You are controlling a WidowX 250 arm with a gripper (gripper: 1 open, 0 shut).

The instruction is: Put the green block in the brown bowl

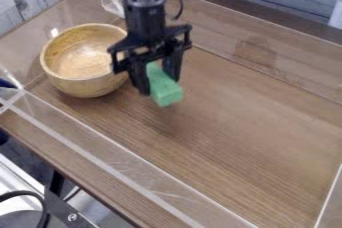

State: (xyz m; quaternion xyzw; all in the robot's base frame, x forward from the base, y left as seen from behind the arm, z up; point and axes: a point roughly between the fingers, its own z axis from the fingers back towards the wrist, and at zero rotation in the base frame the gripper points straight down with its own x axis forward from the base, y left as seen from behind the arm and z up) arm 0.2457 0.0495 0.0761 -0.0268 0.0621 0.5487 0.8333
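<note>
The green block (164, 88) hangs above the wooden table, tilted, its upper end pinched between the black fingers of my gripper (155, 71), which points straight down and is shut on it. The brown bowl (83, 61) sits on the table just left of the gripper, round, tan and with nothing visible inside. The block's lower end sticks out below the fingertips, to the right of the bowl's rim and apart from it.
A clear plastic wall (80, 142) runs along the table's front edge and left side. Bare wooden tabletop (254, 112) stretches to the right of the gripper. A white plank wall stands behind the table at the top.
</note>
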